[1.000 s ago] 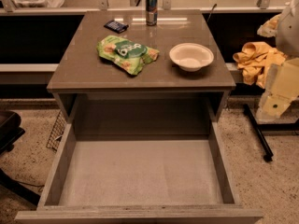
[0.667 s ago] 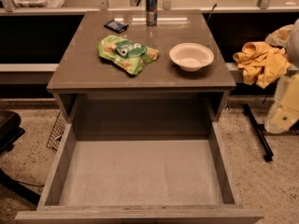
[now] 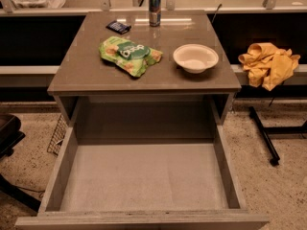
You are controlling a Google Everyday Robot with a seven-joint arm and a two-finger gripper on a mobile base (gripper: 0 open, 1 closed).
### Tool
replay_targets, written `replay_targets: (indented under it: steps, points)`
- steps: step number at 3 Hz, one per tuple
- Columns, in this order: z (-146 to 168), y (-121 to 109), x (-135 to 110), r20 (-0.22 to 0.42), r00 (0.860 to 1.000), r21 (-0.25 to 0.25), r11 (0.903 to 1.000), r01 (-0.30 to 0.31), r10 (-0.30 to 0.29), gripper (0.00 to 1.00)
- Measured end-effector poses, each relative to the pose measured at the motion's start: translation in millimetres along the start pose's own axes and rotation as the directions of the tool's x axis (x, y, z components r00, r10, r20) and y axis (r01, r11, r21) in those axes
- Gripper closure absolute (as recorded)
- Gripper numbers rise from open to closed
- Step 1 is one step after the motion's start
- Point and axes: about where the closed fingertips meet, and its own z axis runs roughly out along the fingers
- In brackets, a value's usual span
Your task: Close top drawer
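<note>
Gripper: out of view, can't tell what the fingers are doing. Top drawer (image 3: 144,186) sits directly under the worktop (image 3: 144,82), pulled well out toward the camera, plain grey box interior showing, front panel at the bottom edge of the view. On the worktop, near-left: green snack bag (image 3: 129,55). Near-right: white bowl (image 3: 195,58), apart from the bag. Far-left: small dark packet (image 3: 118,27). Far edge, centre: drink can (image 3: 154,2), upright. Right of the worktop: crumpled yellow cloth (image 3: 267,63) on a ledge.
</note>
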Motion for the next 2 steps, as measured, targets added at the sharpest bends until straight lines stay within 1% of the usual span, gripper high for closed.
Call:
replay_targets:
  steps: [1,2]
  points:
    - [26.9,48.5,53.2,0.059,0.996,0.042,0.9967,-0.069,0.066,0.41]
    - [58.9,103.9,86.7,0.122,0.984,0.047,0.9892,-0.139,0.132,0.63]
